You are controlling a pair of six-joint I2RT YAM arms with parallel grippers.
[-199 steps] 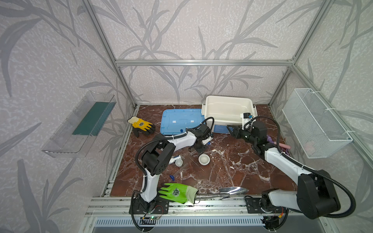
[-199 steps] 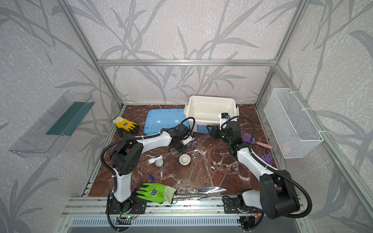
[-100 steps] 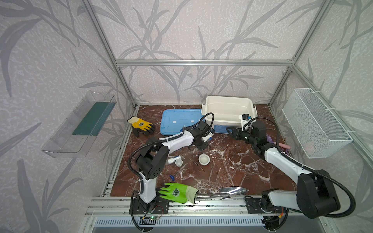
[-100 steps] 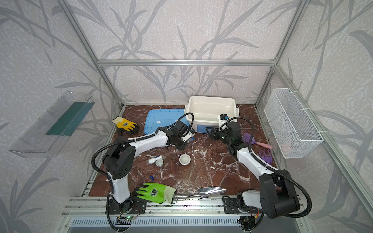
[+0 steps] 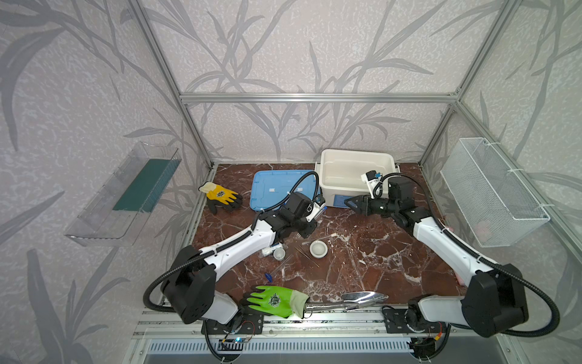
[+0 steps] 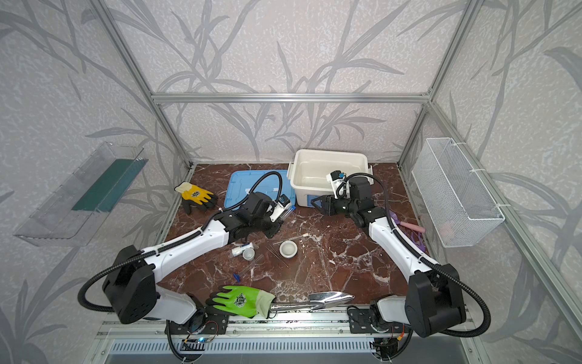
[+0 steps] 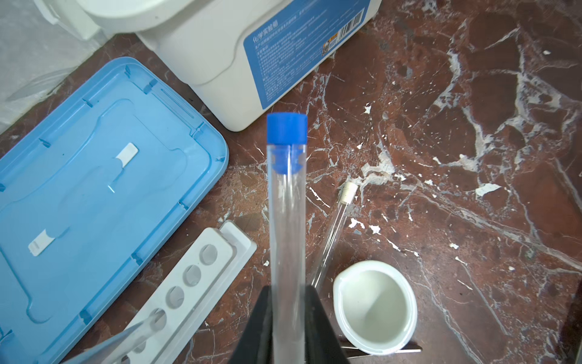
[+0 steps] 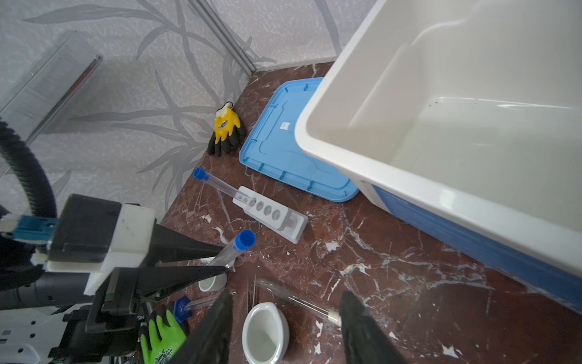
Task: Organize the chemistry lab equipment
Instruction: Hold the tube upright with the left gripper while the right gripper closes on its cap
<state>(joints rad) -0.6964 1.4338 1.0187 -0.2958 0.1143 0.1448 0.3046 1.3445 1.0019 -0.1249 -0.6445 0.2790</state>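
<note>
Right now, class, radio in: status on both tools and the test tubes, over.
Left tool shut on blue-capped tube. Right tool open, empty. Rack holds second tube. Bowl nearby, not blocking.

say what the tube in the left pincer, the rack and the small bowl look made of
The tube is see-through and glossy: glass or plastic. Its blue cap is matte, likely plastic. The rack is matte white with moulded steps, likely plastic. The small bowl is glossy white, probably glazed ceramic.

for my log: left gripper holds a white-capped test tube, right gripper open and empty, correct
Only the cap is wrong: it is blue, not white. The left wrist view shows the left gripper shut on the blue-capped test tube. The right gripper is indeed open and empty.
</note>
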